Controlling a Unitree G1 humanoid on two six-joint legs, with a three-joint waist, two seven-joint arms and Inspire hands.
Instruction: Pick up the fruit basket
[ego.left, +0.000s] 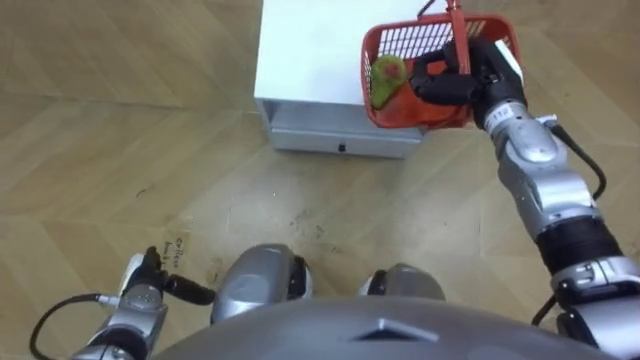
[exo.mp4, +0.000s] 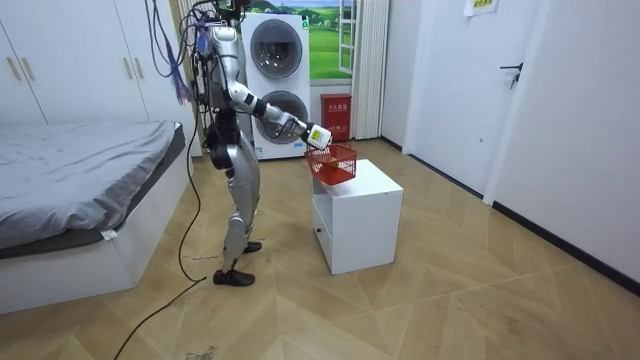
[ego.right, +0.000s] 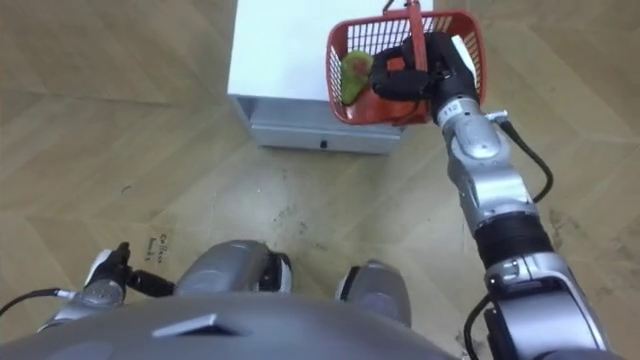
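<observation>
A red mesh fruit basket (ego.left: 400, 42) with a green fruit (ego.left: 388, 75) inside hangs at the near right corner of a white cabinet (ego.left: 305, 50). My right hand (ego.left: 450, 82) reaches forward, its dark fingers curled round the basket's red handle. In the room view the basket (exo.mp4: 333, 160) is just above the cabinet top (exo.mp4: 365, 180), held at my outstretched right hand (exo.mp4: 318, 136). My left hand (ego.left: 145, 290) hangs low by my left side with relaxed fingers, holding nothing.
The cabinet has a drawer front (ego.left: 340, 140) facing me, and I stand close before it on the wooden floor. A bed (exo.mp4: 80, 170) lies at the room view's left. A washing machine (exo.mp4: 275, 60) stands behind me and a door (exo.mp4: 520, 90) is at the right.
</observation>
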